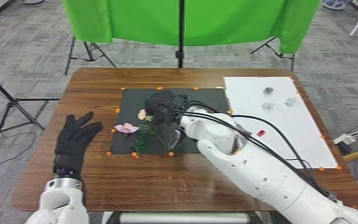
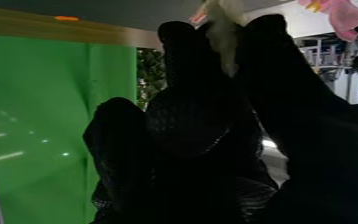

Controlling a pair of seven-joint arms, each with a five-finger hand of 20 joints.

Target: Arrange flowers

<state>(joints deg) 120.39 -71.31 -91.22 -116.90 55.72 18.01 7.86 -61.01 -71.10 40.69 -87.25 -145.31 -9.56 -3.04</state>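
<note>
One soft-petalled pink flower (image 1: 127, 128) sits over the rectangular black mat (image 1: 133, 102) — left hand (image 1: 75, 136) released, fingers spread above brown wood; right hand (image 1: 164, 107) over mat, grasp indeterminable.

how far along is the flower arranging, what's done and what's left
Probably partway. Already together on the dark rectangular mat: a pink-petalled flower, a small yellowish flower and green leafy stems. The black-gloved right hand seems to pinch a whitish, soft-looking flower piece. Left, likely: placing that piece and letting go.
</note>
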